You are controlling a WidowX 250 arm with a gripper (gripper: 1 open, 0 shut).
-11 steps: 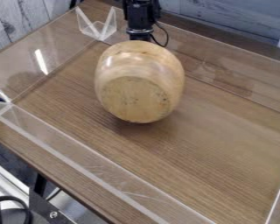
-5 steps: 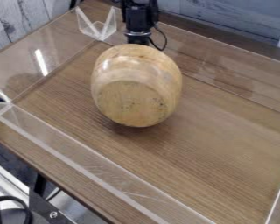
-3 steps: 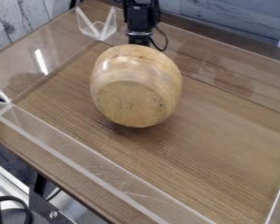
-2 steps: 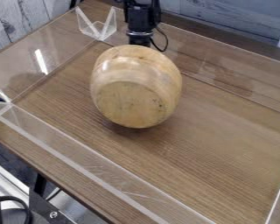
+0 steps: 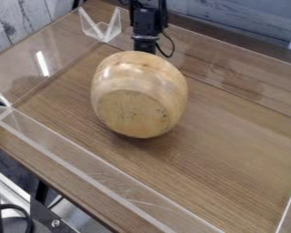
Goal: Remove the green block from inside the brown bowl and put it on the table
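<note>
The brown bowl (image 5: 138,94) is tipped on its side above the table (image 5: 227,159), its small flat base facing the camera and its opening turned away. My gripper (image 5: 148,47) comes down from the top of the view behind the bowl's far upper rim. Its fingertips are hidden by the bowl, and it appears shut on that rim, holding the bowl up. The green block is hidden; the bowl's inside cannot be seen from here.
Low clear acrylic walls (image 5: 75,168) run along the table's front and left sides. A clear angled acrylic piece (image 5: 102,25) stands at the back left, close to the arm. Bare wood-grain surface lies to the right of the bowl and in front of it.
The bowl has shifted slightly left and toward the camera. The arm has barely moved.
</note>
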